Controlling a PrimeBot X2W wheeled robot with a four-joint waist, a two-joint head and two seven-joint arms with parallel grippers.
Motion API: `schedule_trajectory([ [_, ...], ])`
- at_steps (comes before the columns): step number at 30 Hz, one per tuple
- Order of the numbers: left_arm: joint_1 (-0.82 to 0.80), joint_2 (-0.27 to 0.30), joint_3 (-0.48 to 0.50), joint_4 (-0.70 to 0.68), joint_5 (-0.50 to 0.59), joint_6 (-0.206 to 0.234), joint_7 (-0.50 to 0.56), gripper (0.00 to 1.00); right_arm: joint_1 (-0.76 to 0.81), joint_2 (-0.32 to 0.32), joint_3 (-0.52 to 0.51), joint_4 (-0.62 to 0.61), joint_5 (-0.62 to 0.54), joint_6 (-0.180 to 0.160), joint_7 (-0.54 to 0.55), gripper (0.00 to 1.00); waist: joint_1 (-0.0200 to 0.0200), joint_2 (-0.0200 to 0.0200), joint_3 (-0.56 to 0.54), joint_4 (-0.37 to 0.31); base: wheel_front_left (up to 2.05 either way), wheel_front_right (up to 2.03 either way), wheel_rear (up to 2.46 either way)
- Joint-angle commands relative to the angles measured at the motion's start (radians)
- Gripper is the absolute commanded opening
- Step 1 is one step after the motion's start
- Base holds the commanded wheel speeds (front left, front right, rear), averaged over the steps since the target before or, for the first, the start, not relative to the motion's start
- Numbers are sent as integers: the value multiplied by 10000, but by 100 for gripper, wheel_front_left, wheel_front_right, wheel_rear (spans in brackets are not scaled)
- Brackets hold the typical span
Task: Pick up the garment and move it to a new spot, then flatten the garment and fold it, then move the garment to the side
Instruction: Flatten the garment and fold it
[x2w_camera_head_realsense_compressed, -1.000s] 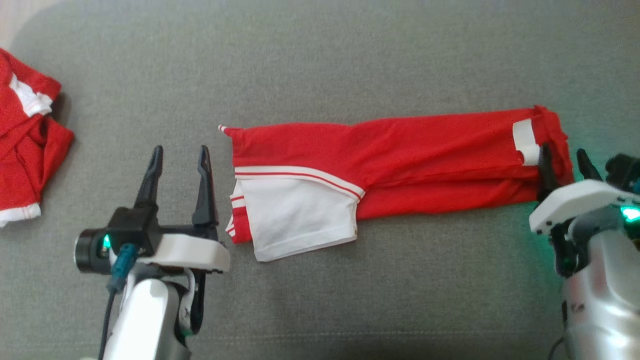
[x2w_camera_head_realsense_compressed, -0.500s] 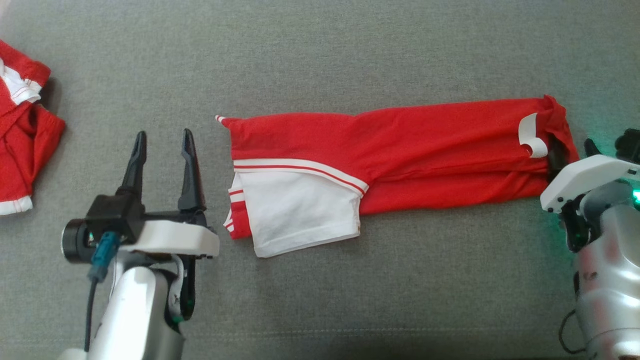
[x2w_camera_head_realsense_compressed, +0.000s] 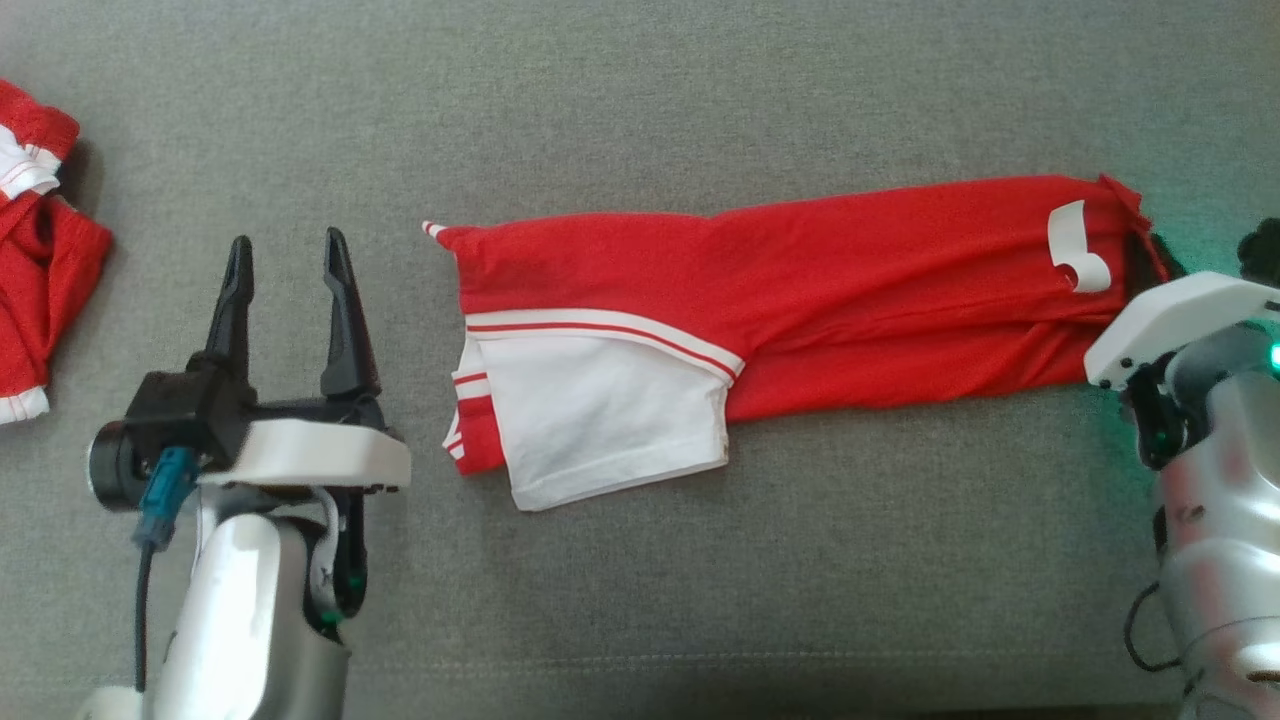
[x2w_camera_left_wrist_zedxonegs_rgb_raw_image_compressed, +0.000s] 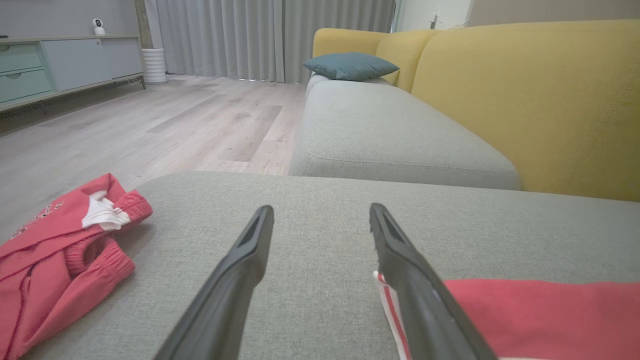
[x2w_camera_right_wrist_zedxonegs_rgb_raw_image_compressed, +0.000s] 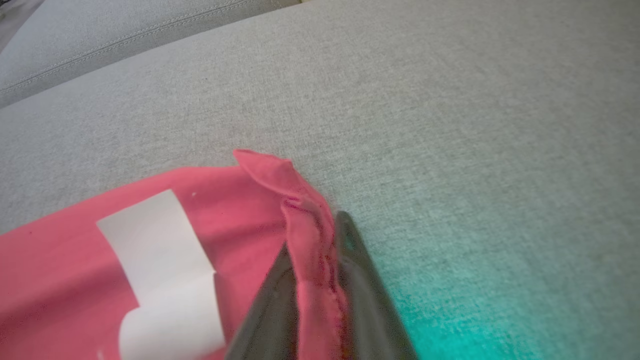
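- Nearest us, our left gripper (x2w_camera_head_realsense_compressed: 287, 238) stands wide open and empty, just beside the white-trimmed end of the garment (x2w_camera_head_realsense_compressed: 800, 290).
- Our right gripper (x2w_camera_right_wrist_zedxonegs_rgb_raw_image_compressed: 314, 240) pinches the red hem at the garment's other end; we can't quite judge how firmly.
- The garment lies stretched across the grey cushion (x2w_camera_head_realsense_compressed: 640, 90).
- We count two red pieces: this garment and a crumpled second garment (x2w_camera_head_realsense_compressed: 40, 290), well apart on our left.
- Farthest, one teal pillow (x2w_camera_left_wrist_zedxonegs_rgb_raw_image_compressed: 350, 66) rests on the yellow sofa (x2w_camera_left_wrist_zedxonegs_rgb_raw_image_compressed: 525, 100).
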Motion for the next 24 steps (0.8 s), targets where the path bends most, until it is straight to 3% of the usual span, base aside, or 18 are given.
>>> schedule_trajectory([
  [1,-302,69,431,-363,98,-13,-51,100,52,-32,232,66,58,33,30,0,0,-1,-9,-3,0,0,0],
  [8,-278,58,672,-358,169,-70,-51,100,18,-745,-197,337,-47,33,-333,0,0,-1,-282,-48,0,0,0],
  [14,-138,50,674,-345,167,-90,-51,100,-6,-1524,-1926,255,-2050,33,-891,0,0,-1,-585,-88,0,0,0],
  [18,-4,47,641,-324,108,-66,-51,100,-89,-939,-2680,11,-3056,33,-877,0,0,-1,-827,-112,0,0,0],
  [24,267,45,485,-230,-68,63,-51,100,-325,278,-2433,-390,-3407,33,-905,0,0,-1,-1371,-188,0,0,0],
])
